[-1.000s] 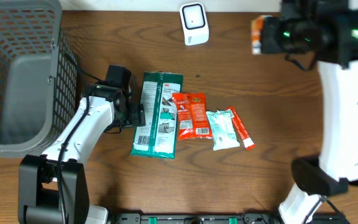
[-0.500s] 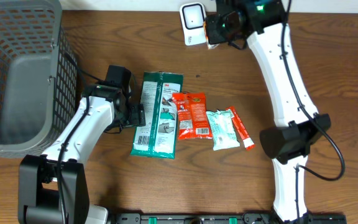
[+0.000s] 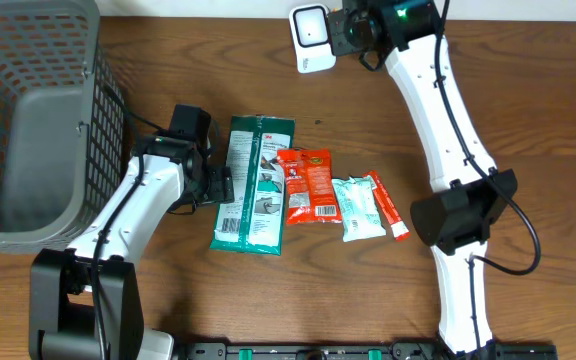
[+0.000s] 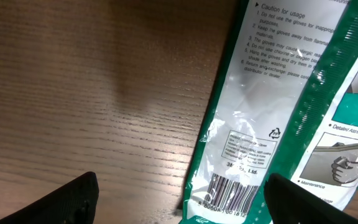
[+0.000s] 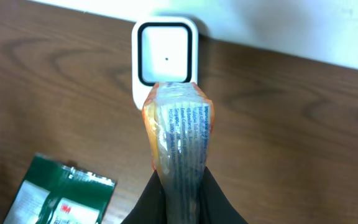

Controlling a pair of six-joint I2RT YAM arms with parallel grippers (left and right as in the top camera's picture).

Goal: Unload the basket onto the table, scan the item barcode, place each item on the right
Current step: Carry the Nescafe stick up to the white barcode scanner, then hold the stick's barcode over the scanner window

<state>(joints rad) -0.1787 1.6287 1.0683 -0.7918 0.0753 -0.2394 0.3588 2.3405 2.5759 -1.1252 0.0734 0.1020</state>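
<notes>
right wrist view: crinkly orange-edged packet (image 5: pixel 179 134), blue print, facing white scanner (image 5: pixel 165 53).

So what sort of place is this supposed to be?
Probably a mock shop checkout: a small white barcode scanner, a row of plastic packets on the brown wooden table, and a grey plastic mesh basket.

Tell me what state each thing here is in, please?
Left gripper: open, over the green pack.
Right gripper: shut on the orange packet.
Orange packet: held up before the scanner.
Scanner: window facing the orange packet.
Green pack: lying flat, barcode up.
Red packet: flat.
White packet: flat.
Tube: flat.
</notes>
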